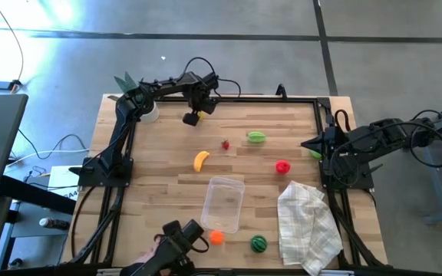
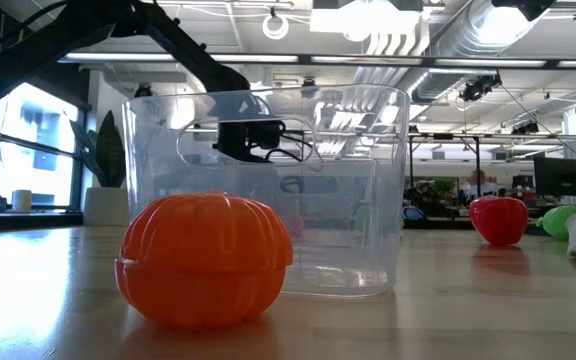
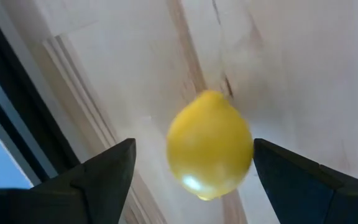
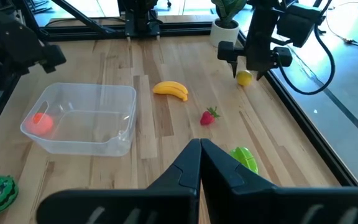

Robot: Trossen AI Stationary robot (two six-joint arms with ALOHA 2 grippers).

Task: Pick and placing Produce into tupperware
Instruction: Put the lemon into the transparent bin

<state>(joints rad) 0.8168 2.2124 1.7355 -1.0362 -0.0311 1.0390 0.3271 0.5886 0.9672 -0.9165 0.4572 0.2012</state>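
The work surface is a pale wooden table (image 1: 159,184) with a black frame, standing on a grey floor in an open room with ceiling ducts and strip lights. The tupperware (image 1: 224,202) sits near the front edge, its long axis running front to back, with nothing visibly inside it; the orange (image 1: 217,238) lies just outside its front end, and the banana (image 1: 201,160) lies beyond its far end. The left gripper (image 1: 192,117) hovers over the lemon (image 3: 209,144) near the far edge with fingers spread either side, while the right gripper (image 4: 199,154) waits at the right edge with fingers pressed together.

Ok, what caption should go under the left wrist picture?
The left gripper, fingers open, hovers over a yellow lemon on the wooden table.
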